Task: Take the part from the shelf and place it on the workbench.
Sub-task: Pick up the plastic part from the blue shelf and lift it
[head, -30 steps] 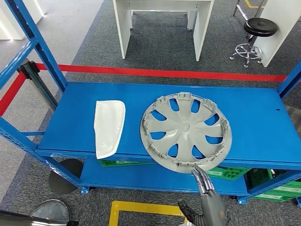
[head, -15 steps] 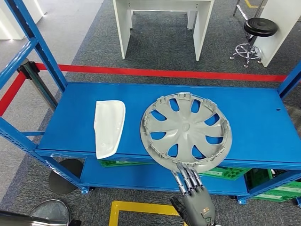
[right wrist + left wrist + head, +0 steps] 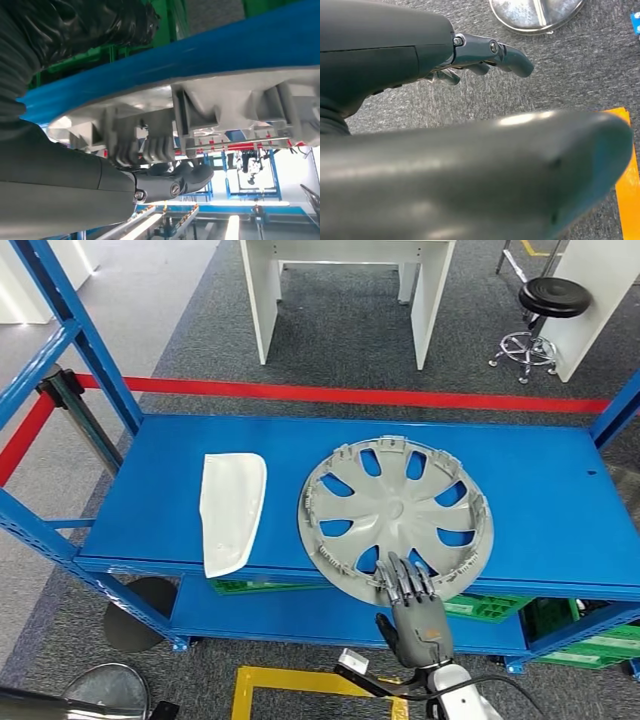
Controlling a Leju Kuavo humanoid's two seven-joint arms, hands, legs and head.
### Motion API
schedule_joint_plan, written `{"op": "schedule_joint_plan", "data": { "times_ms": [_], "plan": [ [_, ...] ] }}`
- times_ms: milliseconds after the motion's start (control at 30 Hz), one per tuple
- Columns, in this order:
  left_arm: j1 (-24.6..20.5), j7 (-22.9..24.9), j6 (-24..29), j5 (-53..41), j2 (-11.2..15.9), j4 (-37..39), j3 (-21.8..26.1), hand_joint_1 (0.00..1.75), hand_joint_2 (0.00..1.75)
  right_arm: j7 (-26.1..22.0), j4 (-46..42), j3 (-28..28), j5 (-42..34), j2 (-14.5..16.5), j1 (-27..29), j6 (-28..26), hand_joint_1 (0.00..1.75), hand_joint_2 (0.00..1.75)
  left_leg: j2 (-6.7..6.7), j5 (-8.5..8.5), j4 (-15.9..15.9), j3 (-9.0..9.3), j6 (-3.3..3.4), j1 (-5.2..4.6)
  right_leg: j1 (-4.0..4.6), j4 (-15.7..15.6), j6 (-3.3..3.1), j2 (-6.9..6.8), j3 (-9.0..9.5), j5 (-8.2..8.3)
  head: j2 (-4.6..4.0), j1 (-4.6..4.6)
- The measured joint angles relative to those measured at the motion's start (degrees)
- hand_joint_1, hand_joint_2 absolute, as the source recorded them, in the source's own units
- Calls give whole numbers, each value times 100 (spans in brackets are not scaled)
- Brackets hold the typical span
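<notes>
Right hand (image 3: pixel 413 612), lower centre of head view, reached up with fingers (image 3: pixel 405 578) spread over the near rim of the grey wheel cover (image 3: pixel 395 517); no closed grip seen. Cover lay centre-right on the blue shelf (image 3: pixel 151 500), overhanging its front edge, likely easing a rim grasp. Left hand (image 3: pixel 478 50) held nothing, fingers extended. Count: one cover, one white part (image 3: pixel 230 510).

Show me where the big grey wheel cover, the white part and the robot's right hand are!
wheel cover (image 3: pixel 395 510), head view, its centre hub.
white part (image 3: pixel 230 510), head view, middle of its top face.
right hand (image 3: pixel 413 615), head view, back of the hand.
</notes>
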Motion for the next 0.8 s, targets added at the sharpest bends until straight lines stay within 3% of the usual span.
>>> {"op": "schedule_joint_plan", "data": {
  "times_ms": [500, 767, 800],
  "plan": [
    [-26, 70, -17, -56, 5, 0, 0, 0, 0, 18, 492, -35, 79, 71, -509, 571, 0, 175, 2, 2, 0, 2, -1, 0, 0, 0, 1, 5, 2, 5, 0, -1],
    [-32, 78, -19, -74, 5, 0, 0, 0, 0, 17, 654, -69, 47, 120, -635, 621, 0, 175, 2, 5, 0, 3, -3, 0, 0, 0, -1, 6, 3, 8, 0, -1],
    [-32, 78, -19, -74, 5, 0, 0, 0, 0, 10, 665, -72, 33, 125, -640, 630, 44, 175, 2, 5, 0, 3, -3, 0, 0, 0, -1, 6, 3, 8, 0, -1]
  ]
}}
